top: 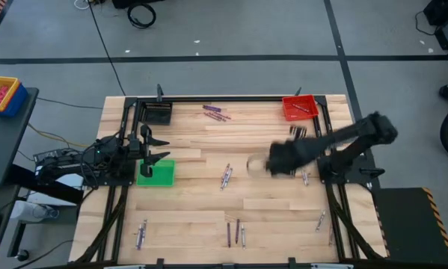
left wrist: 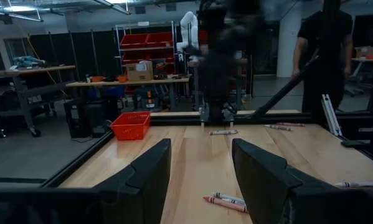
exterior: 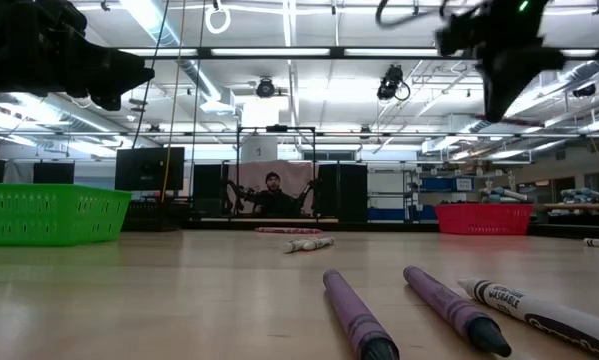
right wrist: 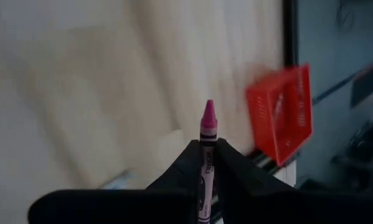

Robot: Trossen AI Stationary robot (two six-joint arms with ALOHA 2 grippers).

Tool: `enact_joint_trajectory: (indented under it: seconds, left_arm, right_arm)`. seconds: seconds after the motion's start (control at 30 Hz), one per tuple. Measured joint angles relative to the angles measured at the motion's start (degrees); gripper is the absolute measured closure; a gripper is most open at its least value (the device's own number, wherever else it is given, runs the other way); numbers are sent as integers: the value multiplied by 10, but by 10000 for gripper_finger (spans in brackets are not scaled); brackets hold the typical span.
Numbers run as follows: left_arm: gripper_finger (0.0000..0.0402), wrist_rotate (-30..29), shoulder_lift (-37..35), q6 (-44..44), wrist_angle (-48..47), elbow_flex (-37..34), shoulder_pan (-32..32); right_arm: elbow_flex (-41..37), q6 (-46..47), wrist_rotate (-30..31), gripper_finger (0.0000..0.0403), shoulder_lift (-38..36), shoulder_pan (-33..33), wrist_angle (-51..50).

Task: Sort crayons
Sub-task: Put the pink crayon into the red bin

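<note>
A wooden surface [top: 268, 217] framed by black rails is recorded, with both dark arms over it. The right arm is extended from the right edge toward the middle, blurred in the overhead view, its right pincer [right wrist: 208, 163] raised above the surface and closed on a pink crayon [right wrist: 207, 134], whose tip projects past the fingers. The left arm is parked at the left edge, its left pincer [left wrist: 202, 168] open and nothing between the fingers. Three bins are noted: a green bin [top: 156, 172] just beside the left pincer, a red bin [top: 299, 107] at the far right corner with crayons inside, and a black bin [top: 156, 113] at the far left corner. Loose crayons are scattered well apart: a purple group [top: 216, 113] at the far edge between the black and red bins, a pair [top: 226, 176] near the centre, a group [top: 235, 232] at the near edge, one group [top: 141, 234] at the near left, and a few [top: 321, 220] at the near right. In the level view, two purple crayons [exterior: 359, 318] and a white one [exterior: 539, 312] lie in the foreground. A person [exterior: 272, 195] is seen in the room beyond.
</note>
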Motion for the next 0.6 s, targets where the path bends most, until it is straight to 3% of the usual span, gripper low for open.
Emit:
enact_joint_trajectory:
  seconds: [0.17,0.4,0.6]
  left_arm:
    - [218,0,0,0,0,0,0]
    - [218,0,0,0,0,0,0]
    - [218,0,0,0,0,0,0]
  right_arm:
    - [-70,-208,-5,364,-63,-200,155]
    - [-119,-542,-16,364,-35,-415,368]
    - [-122,-634,-21,364,31,-532,436]
